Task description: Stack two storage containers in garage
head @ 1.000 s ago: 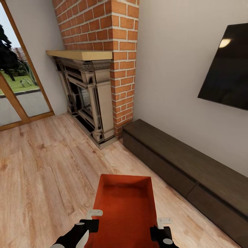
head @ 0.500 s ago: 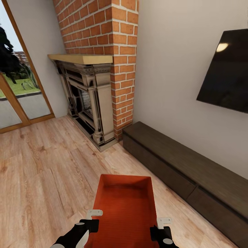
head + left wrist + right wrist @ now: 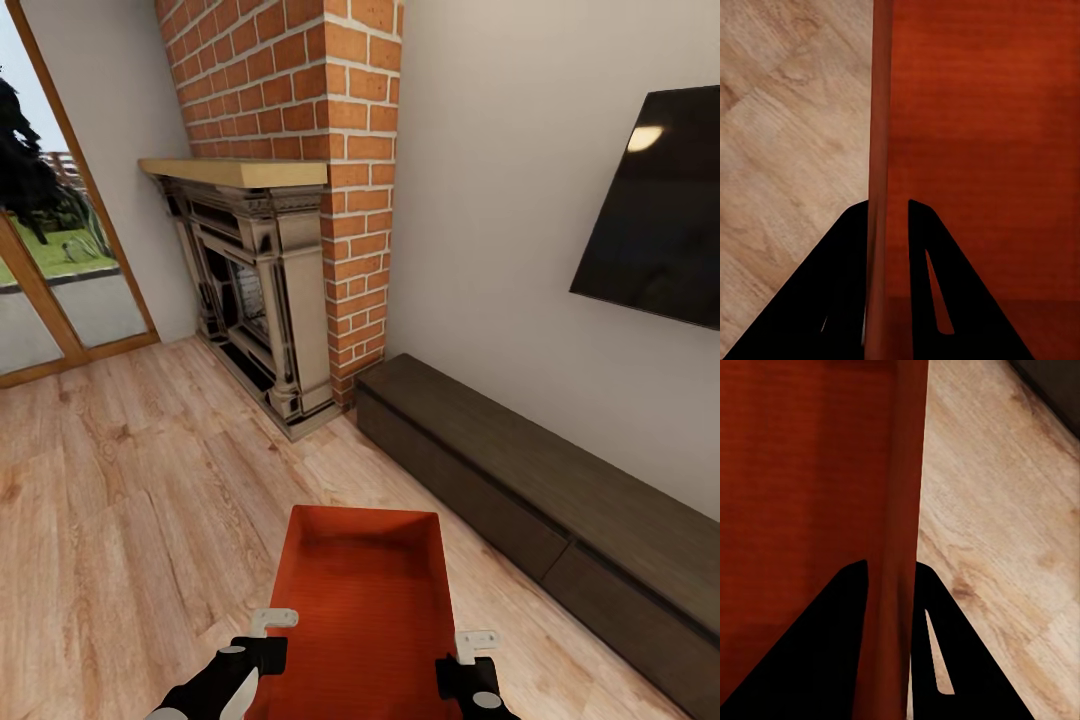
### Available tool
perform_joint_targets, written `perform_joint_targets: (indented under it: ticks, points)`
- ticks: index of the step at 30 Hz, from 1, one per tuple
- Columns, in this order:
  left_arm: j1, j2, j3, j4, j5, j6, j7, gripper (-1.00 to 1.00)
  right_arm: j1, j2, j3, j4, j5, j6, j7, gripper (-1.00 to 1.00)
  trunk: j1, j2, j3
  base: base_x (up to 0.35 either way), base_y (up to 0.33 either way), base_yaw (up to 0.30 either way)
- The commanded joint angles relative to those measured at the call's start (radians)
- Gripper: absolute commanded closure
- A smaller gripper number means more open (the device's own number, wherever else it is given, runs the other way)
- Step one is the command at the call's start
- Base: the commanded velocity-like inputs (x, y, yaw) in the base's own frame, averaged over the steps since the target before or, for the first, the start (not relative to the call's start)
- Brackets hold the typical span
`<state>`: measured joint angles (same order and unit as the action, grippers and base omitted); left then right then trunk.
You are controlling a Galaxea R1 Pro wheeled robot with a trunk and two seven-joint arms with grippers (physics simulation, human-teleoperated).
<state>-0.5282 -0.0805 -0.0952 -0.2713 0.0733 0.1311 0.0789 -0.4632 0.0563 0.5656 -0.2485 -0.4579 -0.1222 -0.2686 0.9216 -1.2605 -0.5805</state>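
Left gripper and right gripper each pinch a side wall of the storage container between them (living room floor below); carry it level, grips equal.

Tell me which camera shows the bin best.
The head view: the bin shows with most of its open interior, held between both grippers. The wrist views show just one thin wall each, pinched between black fingers.
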Motion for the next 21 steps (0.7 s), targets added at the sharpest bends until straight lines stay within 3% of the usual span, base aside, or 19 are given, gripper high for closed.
perform_joint_targets:
  ticks: [1,12,21]
  points:
    - [0.001,0.001,0.004,0.001,-0.003,0.007,0.013,1.0,-0.002,0.0,-0.015,-0.002,0.008,-0.013,-0.003,1.0,0.0,0.0,-0.001,0.0,0.0,0.0]
    - [0.001,0.001,0.004,0.001,-0.003,0.007,0.013,1.0,-0.002,-0.001,-0.016,-0.002,0.007,-0.01,-0.003,1.0,0.0,0.0,-0.001,0.0,0.0,0.009]
    - [0.001,-0.002,0.002,0.001,-0.003,0.007,0.013,1.0,-0.002,-0.001,-0.016,-0.002,0.007,-0.005,-0.003,1.0,0.0,0.0,-0.001,0.0,0.0,0.259]
